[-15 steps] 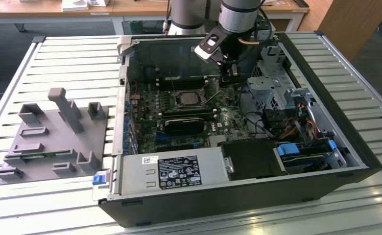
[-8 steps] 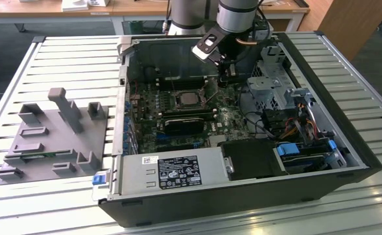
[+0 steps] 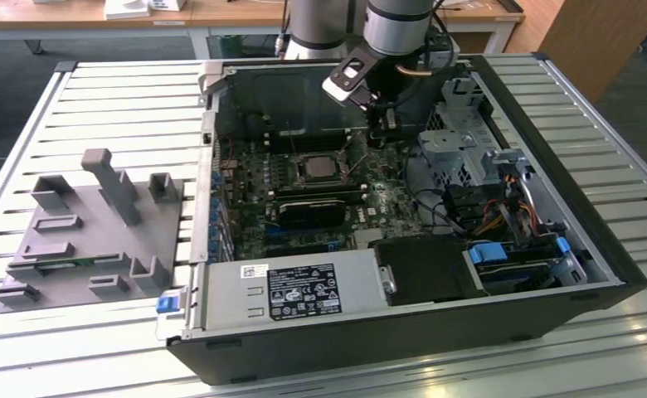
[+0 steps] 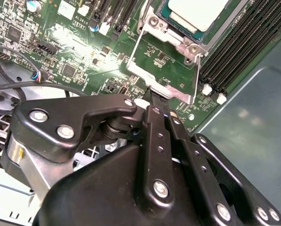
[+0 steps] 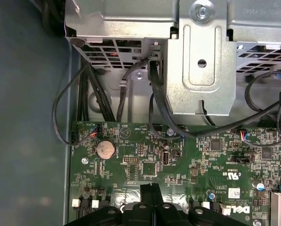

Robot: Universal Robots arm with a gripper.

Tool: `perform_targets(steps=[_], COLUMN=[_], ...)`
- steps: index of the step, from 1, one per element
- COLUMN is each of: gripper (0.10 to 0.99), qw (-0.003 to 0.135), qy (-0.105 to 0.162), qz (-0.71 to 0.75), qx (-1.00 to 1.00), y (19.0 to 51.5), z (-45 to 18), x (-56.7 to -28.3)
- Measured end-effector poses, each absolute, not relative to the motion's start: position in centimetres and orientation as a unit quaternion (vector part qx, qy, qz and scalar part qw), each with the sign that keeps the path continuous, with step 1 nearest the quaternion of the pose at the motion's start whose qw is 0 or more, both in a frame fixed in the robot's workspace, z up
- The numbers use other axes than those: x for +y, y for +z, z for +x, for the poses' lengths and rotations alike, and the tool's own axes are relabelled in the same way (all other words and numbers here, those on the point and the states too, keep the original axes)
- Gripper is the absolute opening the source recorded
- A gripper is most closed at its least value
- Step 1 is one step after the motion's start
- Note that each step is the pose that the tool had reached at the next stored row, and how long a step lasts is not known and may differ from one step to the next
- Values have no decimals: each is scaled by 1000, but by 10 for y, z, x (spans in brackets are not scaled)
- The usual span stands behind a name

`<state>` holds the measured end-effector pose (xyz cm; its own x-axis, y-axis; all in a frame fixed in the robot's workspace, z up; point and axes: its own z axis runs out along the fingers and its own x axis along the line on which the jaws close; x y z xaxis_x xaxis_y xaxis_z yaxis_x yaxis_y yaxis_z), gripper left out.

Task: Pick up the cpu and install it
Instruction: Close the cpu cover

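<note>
The cpu (image 4: 197, 12) is lying flat in its socket on the green circuit board (image 3: 396, 195), silver top facing up; it is sitting free of the gripper, with nothing holding it. A thin metal frame (image 4: 176, 92) hinged at the socket is standing open beside it, and rows of dark memory slots (image 4: 239, 52) are running along the socket's other side.

The gripper (image 4: 152, 94) is hanging just beside the socket with its black fingers (image 5: 147, 188) pressed together, nothing visibly between them; its tip is showing right at the open frame's edge (whether it is actually touching the metal I cannot tell).

In the first wrist view a round coin battery (image 5: 105, 149) is sitting on the board, with black cables (image 5: 91, 94) looping up to a perforated metal drive cage (image 5: 202, 70).

The board is lying inside an open computer case (image 3: 412, 336) resting on a slatted table (image 3: 114, 108); a power supply box (image 3: 290, 290) is filling the case's near edge, and a grey tray with upright posts (image 3: 91, 240) is standing on the table at the exterior view's left.
</note>
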<state>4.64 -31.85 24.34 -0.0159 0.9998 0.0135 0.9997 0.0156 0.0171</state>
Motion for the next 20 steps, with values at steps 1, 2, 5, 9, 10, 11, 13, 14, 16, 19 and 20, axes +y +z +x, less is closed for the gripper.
perform_targets(steps=[1,2,5,9,10,11,13,14,16,19,20], gripper=[106,106,106,106,106,106,106,106,106,106,106], qw=[1,1,1,1,1,1,1,1,1,1,1], qy=[11,11,11,11,11,11,11,11,11,11,11], qz=[702,701,701,701,701,701,701,701,701,702,702], qx=[713,713,713,713,713,713,713,713,713,713,713], y=[243,243,243,243,243,243,243,243,243,243,243], z=[46,46,45,44,44,43,43,42,40,40,39], x=[-318,-318,-318,-318,-318,-318,-318,-318,-318,-318,-318])
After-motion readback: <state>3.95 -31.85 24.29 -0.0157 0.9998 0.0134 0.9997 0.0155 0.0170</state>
